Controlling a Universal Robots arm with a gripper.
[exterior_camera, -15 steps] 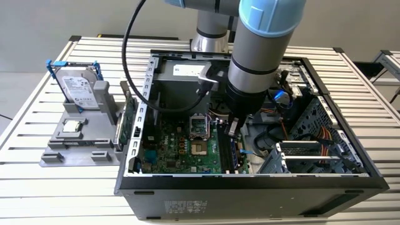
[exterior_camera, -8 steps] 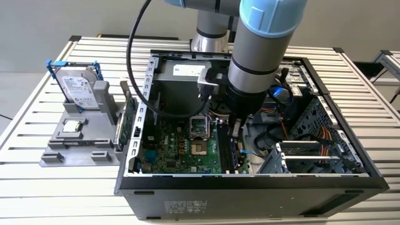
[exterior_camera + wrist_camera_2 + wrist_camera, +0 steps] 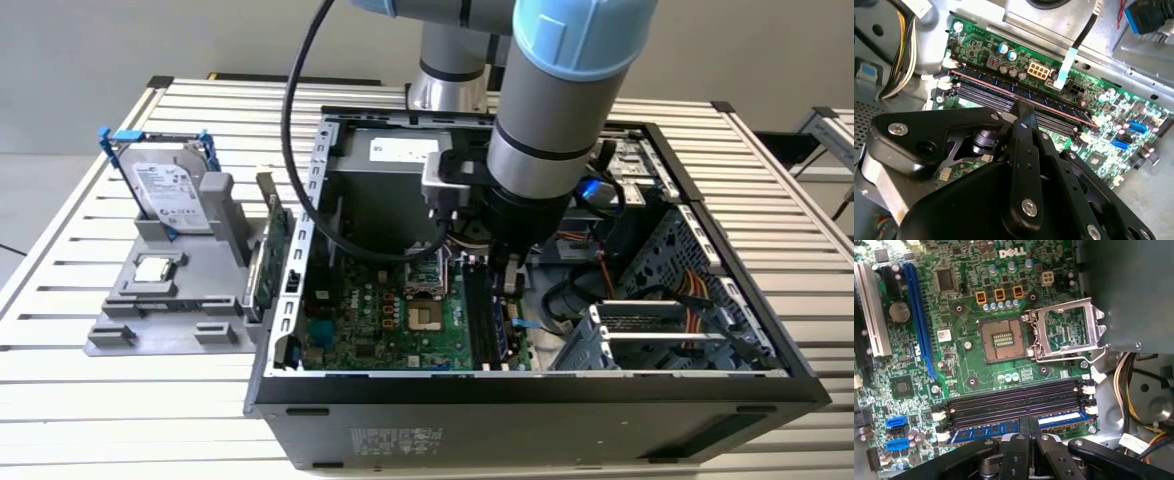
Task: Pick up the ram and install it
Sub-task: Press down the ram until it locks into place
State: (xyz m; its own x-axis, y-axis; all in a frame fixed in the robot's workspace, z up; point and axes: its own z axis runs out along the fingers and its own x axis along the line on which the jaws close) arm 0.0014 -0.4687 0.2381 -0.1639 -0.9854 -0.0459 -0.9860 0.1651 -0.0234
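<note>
Currently your gripper [image 3: 1028, 422] sits low centre in the first wrist view, its fingers pressed together against the top edge of the ram [image 3: 1004, 429], which lies seated in the motherboard's [image 3: 969, 360] outermost slot.

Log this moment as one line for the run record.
phase: install | gripper: shut on ram | ram: edge-on in outermost memory slot of motherboard, seating unclear | CPU socket: open
</note>
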